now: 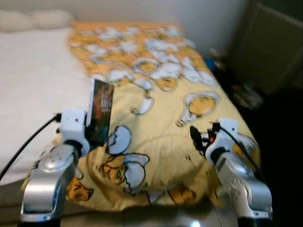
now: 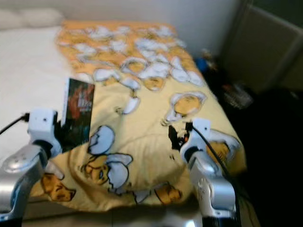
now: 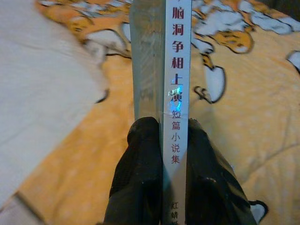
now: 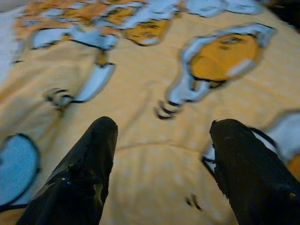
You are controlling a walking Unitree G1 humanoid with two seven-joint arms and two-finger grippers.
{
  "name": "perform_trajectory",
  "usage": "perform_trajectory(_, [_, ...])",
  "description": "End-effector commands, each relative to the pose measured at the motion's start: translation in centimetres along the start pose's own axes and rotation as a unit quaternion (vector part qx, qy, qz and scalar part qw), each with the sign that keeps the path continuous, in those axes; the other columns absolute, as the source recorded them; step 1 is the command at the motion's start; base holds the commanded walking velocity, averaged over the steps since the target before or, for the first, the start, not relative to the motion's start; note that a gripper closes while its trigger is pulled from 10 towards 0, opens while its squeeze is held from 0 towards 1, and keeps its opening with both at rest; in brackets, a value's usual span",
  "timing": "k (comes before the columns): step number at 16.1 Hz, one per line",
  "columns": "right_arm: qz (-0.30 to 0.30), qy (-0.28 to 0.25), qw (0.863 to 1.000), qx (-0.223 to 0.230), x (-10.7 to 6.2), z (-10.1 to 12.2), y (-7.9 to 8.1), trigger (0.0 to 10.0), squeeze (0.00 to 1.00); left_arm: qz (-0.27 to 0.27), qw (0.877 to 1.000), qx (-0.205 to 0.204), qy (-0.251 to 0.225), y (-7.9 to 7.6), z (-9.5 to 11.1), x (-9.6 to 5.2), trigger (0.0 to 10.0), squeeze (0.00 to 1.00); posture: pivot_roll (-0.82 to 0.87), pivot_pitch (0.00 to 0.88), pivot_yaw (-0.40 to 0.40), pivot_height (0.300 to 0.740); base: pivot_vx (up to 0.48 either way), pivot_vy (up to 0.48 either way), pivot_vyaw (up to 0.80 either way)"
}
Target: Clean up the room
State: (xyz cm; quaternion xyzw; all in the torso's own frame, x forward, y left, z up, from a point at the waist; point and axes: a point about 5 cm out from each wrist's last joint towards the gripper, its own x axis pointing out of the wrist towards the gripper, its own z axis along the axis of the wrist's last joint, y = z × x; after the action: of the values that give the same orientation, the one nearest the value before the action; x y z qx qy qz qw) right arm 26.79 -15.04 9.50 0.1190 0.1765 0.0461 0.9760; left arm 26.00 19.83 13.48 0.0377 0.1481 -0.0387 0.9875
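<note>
The left gripper (image 3: pixel 164 140) has its jaws clamped on the spine of a book (image 1: pixel 101 111), held upright with its long axis vertical above the yellow blanket (image 1: pixel 165 142) on the bed (image 1: pixel 28 75). The right gripper (image 4: pixel 161 145) hovers with jaws apart and empty over the blanket, so the left arm alone carries the book.

Bed (image 1: pixel 33 85), white sheet; yellow cartoon-print blanket (image 1: pixel 161 118) spread across it; pillows (image 1: pixel 33 20) at head

bed (image 1: pixel 28 85): white sheet, beyond left end effector | blanket (image 1: pixel 165 118): yellow, cartoon print, under both end effectors | pillows (image 1: pixel 33 19): far head end | wall (image 1: pixel 199 14): pale | cabinet (image 1: pixel 274 42): dark, beyond right end effector | floor (image 1: pixel 279 123): in shadow
</note>
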Motion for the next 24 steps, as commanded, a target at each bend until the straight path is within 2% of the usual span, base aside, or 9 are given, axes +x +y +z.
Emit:
perform_trajectory(1, [-0.006, -0.003, 1.000, 0.006, -0.1, 0.2, -0.4, 10.0, 0.00, -0.024, 1.000, -0.001, -0.018, -0.9, 1.0, 0.1, 10.0, 0.00, 0.02, 0.000, 0.006, 0.740, 0.000, 0.315, -0.77])
perform_trajectory(4, [-0.003, -0.001, 1.000, 0.006, -0.2, 0.0, -0.4, 10.0, 0.00, -0.030, 0.999, 0.004, -0.023, -1.0, 1.2, -0.1, 10.0, 0.00, 0.02, 0.000, 0.004, 0.740, 0.000, 0.365, -0.78])
perform_trajectory(7, [0.002, -0.001, 1.000, -0.002, -0.2, 0.0, -0.3, 10.0, 0.00, -0.025, 0.999, 0.025, -0.032, -0.7, 1.3, -0.1, 10.0, 0.00, 0.02, 0.000, 0.004, 0.740, 0.000, 0.399, -0.74])
perform_trajectory(10, [0.030, -0.018, 0.999, -0.041, -0.3, 0.3, 0.3, 10.0, 0.00, -0.019, 0.999, 0.027, -0.037, -0.5, 1.4, -0.1, 10.0, 0.00, 0.02, 0.000, -0.003, 0.740, 0.000, 0.419, 0.00])
perform_trajectory(13, [0.050, -0.018, 0.993, -0.107, -0.4, 0.2, 0.6, 10.0, 0.00, -0.016, 0.999, 0.028, -0.041, -0.4, 1.6, -0.1, 10.0, 0.00, 0.03, 0.000, -0.005, 0.740, 0.000, 0.420, 0.00])
perform_trajectory(15, [0.068, -0.019, 0.992, -0.107, -0.4, 0.2, 0.9, 10.0, 0.00, -0.017, 0.999, 0.030, -0.042, -0.4, 1.6, 0.0, 10.0, 0.00, 0.03, 0.000, -0.005, 0.740, 0.000, 0.418, 0.00])
perform_trajectory(19, [0.095, -0.019, 0.989, -0.116, -0.6, -0.1, 1.5, 10.0, 0.00, -0.018, 0.999, 0.032, -0.041, -0.5, 1.7, 0.0, 10.0, 0.00, 0.04, 0.000, -0.004, 0.740, 0.000, 0.417, 0.80])
perform_trajectory(22, [0.084, -0.019, 0.990, -0.115, -0.5, 0.0, 1.1, 10.0, 0.00, -0.018, 0.998, 0.033, -0.041, -0.5, 1.7, 0.1, 10.0, 0.00, 0.04, 0.000, -0.002, 0.740, 0.000, 0.416, 0.80])
perform_trajectory(24, [0.063, -0.021, 0.993, -0.093, -0.4, 0.1, 0.6, 10.0, 0.00, -0.019, 0.998, 0.035, -0.041, -0.5, 1.7, 0.1, 10.0, 0.00, 0.04, 0.000, -0.003, 0.740, 0.000, 0.416, 0.00])
